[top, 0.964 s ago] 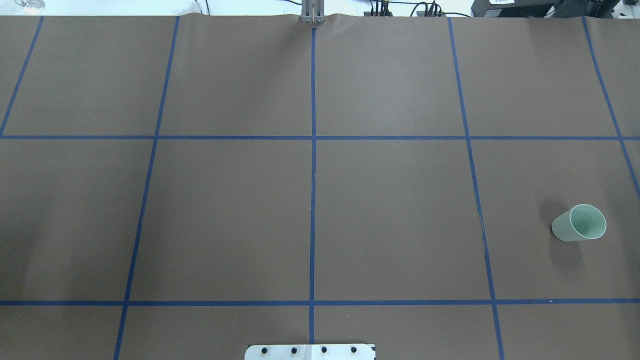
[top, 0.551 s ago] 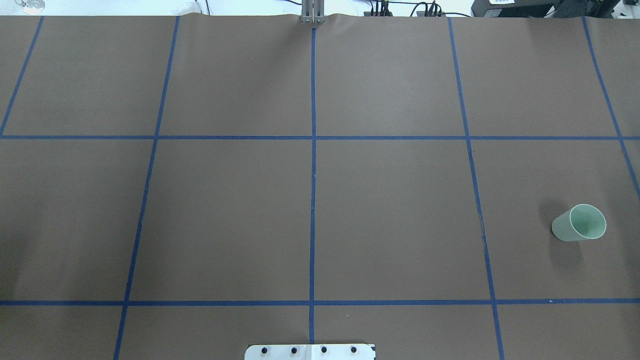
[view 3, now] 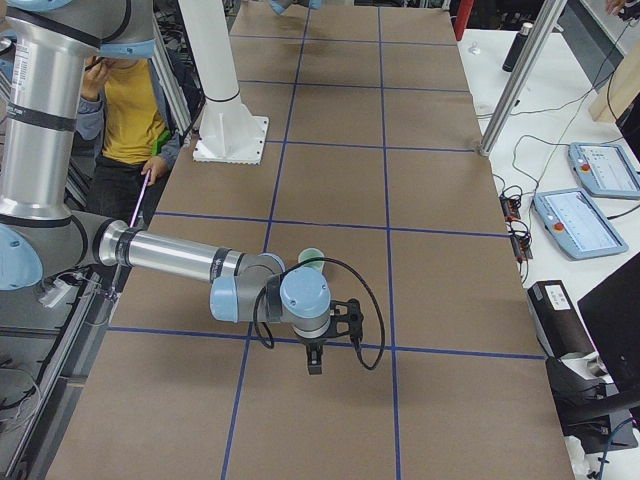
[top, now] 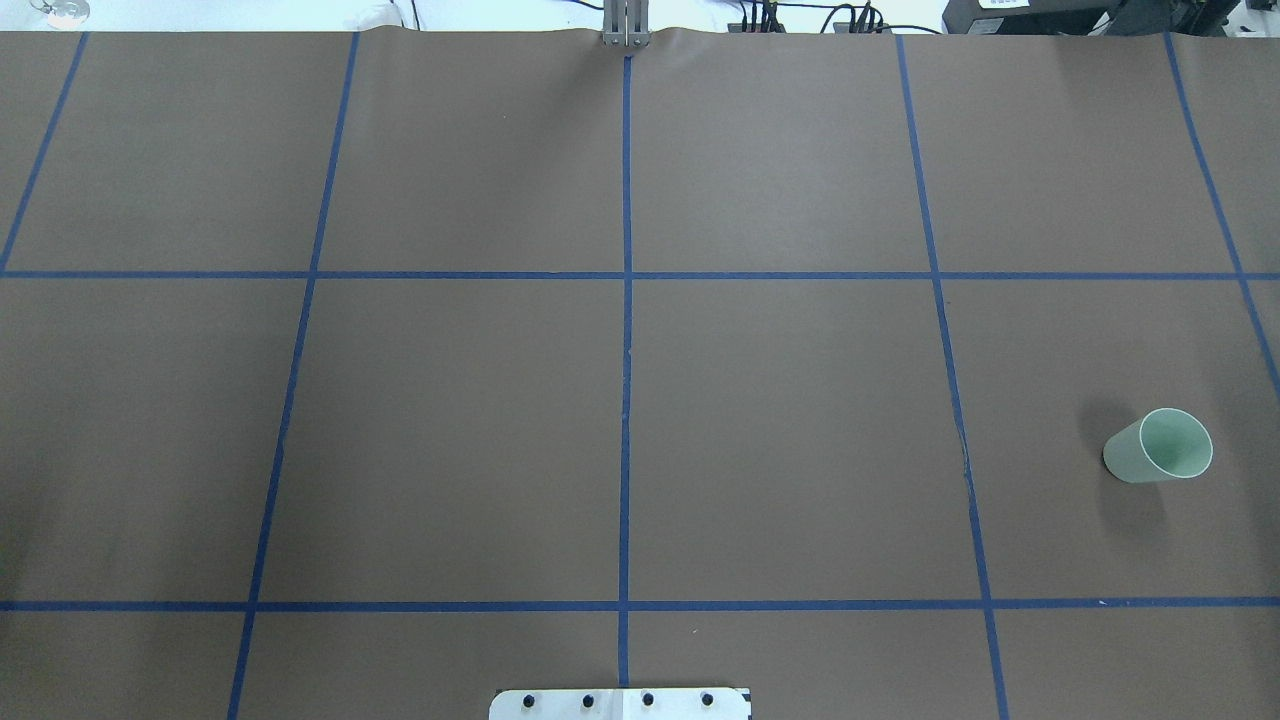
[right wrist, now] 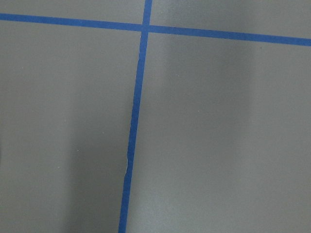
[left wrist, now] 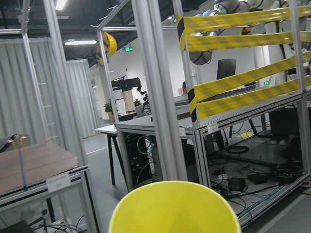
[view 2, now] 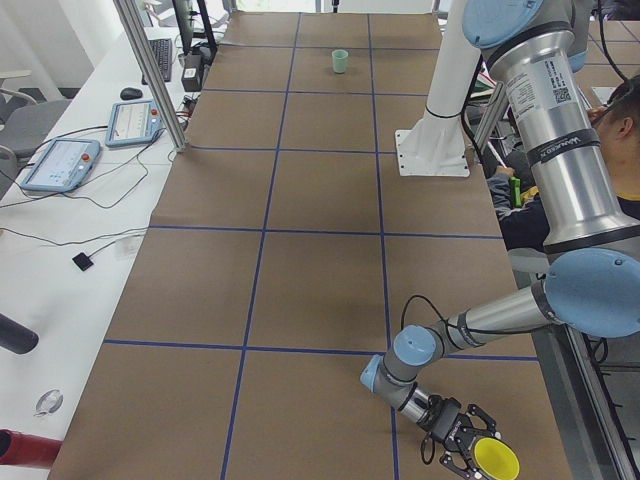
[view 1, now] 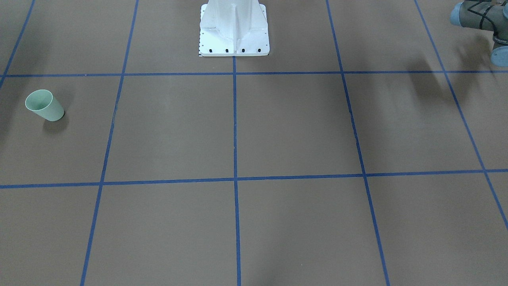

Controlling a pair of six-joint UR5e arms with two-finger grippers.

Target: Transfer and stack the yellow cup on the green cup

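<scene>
The yellow cup [view 2: 496, 460] sits at the left gripper [view 2: 468, 444] by the worktop's [top: 780, 420] left end, well apart from the green cup [top: 1158, 447], which stands upright near the right end. Transfer and stacking are not yet done. Neither gripper is caught overhead. Each is shown only by a side view, the right gripper [view 3: 312, 358] near the green cup, the left pinching the yellow cup and the right spread open.

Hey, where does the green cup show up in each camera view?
Front-facing: green cup, far left.
Overhead: green cup, far right.
Left side: green cup, top centre.
Right side: green cup, centre, just beyond the near arm.
Both wrist views: not in view.
Landmark: white robot base.
</scene>
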